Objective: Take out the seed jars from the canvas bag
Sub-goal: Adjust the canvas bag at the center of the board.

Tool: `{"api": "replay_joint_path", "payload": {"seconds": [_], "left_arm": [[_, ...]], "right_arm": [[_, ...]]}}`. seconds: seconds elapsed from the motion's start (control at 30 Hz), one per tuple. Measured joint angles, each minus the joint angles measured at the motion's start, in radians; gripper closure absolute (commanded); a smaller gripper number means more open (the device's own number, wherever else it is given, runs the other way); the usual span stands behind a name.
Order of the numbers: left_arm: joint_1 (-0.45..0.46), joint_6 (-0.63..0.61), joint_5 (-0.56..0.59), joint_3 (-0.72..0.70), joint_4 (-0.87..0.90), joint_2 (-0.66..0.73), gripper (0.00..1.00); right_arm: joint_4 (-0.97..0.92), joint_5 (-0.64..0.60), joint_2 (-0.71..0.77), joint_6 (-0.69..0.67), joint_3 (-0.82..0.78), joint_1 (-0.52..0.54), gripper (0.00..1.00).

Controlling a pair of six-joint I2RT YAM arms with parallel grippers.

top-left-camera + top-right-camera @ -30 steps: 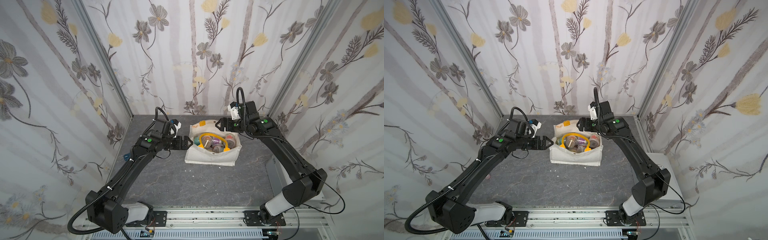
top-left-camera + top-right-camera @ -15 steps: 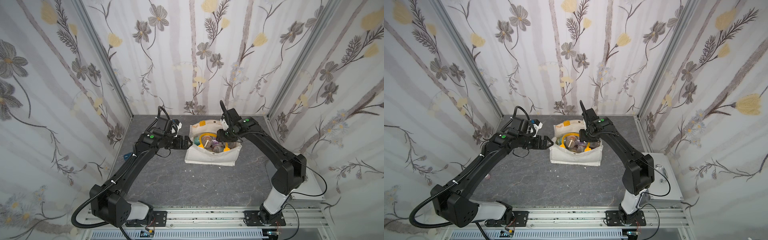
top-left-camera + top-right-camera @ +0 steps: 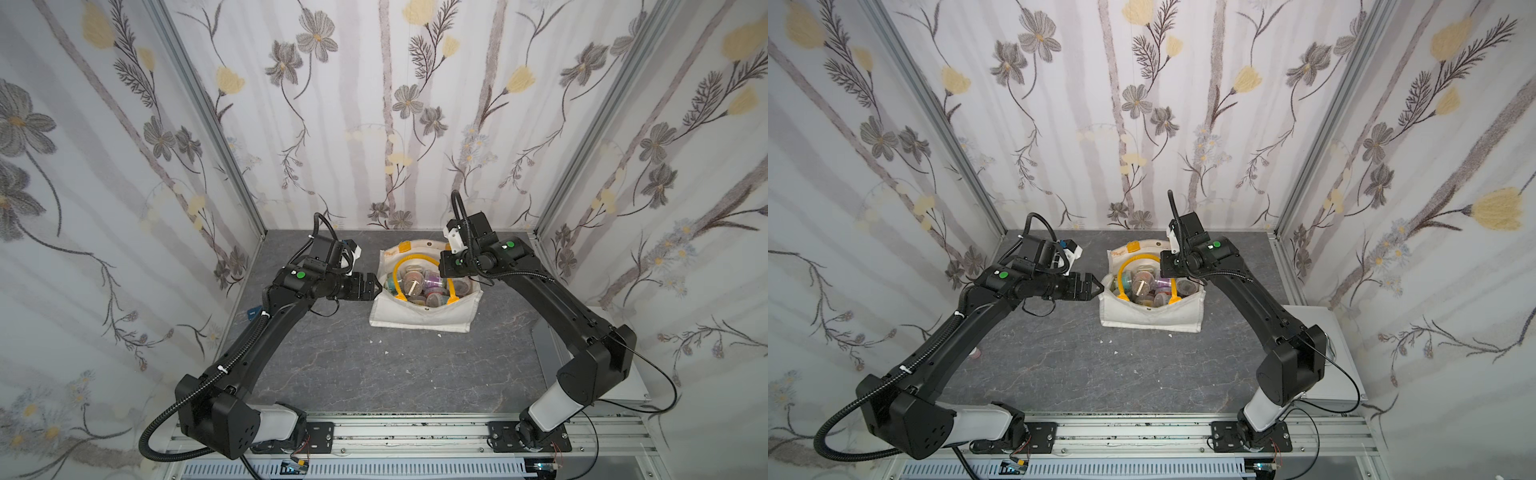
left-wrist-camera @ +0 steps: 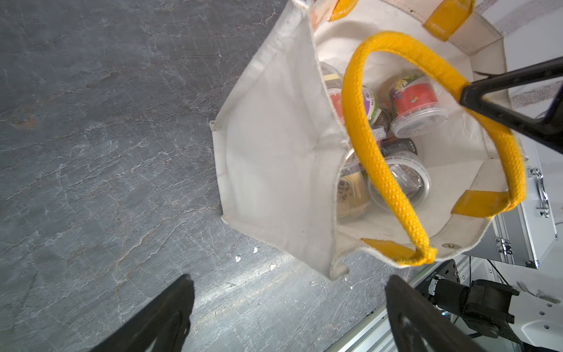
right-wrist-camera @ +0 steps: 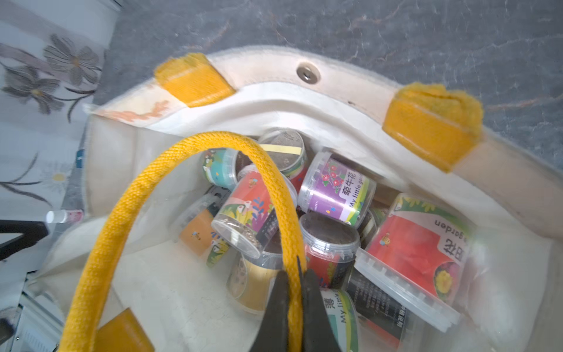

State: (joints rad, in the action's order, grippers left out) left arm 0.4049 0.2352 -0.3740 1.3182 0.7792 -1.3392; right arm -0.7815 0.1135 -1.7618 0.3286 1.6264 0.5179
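The right tool (image 5: 294,274) is pinched together on the yellow woven loop handle (image 5: 182,158) of the cream canvas bag (image 3: 424,318), mid-frame on the grey marbled tabletop (image 3: 374,365); the small clear-lidded seed jars (image 3: 419,282) lie heaped inside it; the left tool (image 3: 372,287) gapes wide just beside the bag's left wall, empty; the step looks like clearing the mouth; next, probably, swing that handle aside, then pick a jar.

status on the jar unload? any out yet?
Done: nothing; no jar shows outside the canvas bag. In hand: right gripper is shut on the yellow handle; left gripper is open beside the bag. Left: all the seed jars, piled inside.
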Motion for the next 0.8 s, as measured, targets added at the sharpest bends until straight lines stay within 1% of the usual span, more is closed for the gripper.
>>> {"api": "replay_joint_path", "payload": {"seconds": [0.13,0.17,0.2,0.27,0.37,0.43,0.53,0.67,0.8], "left_arm": [[0.0,0.004,0.001,0.0,0.003,0.016,0.0],[0.0,0.007,-0.003,0.002,0.003,0.019,0.0],[0.0,0.011,-0.005,0.004,0.003,0.02,0.0],[-0.001,0.021,-0.012,0.007,0.002,0.026,0.0],[-0.001,0.032,-0.023,0.007,-0.004,0.03,0.0],[-0.002,0.043,-0.039,0.007,-0.015,0.029,0.0],[-0.002,0.067,-0.082,-0.005,-0.058,0.029,0.0],[-0.002,0.092,-0.129,-0.029,-0.111,0.029,0.0],[-0.002,0.105,-0.156,-0.03,-0.147,0.02,0.0]], "right_arm": [[0.139,0.051,0.129,-0.042,-0.117,0.001,0.97],[0.184,0.069,0.178,-0.056,-0.163,0.001,0.91],[0.22,0.082,0.216,-0.065,-0.198,0.001,0.87],[0.322,0.128,0.314,-0.089,-0.286,0.002,0.84],[0.498,0.211,0.47,-0.117,-0.451,0.002,0.87],[0.583,0.264,0.544,-0.133,-0.537,0.004,0.87],[0.677,0.352,0.63,-0.144,-0.647,0.01,0.83],[0.723,0.462,0.705,-0.151,-0.735,0.028,0.69],[0.708,0.528,0.766,-0.158,-0.784,0.046,0.52]]}}
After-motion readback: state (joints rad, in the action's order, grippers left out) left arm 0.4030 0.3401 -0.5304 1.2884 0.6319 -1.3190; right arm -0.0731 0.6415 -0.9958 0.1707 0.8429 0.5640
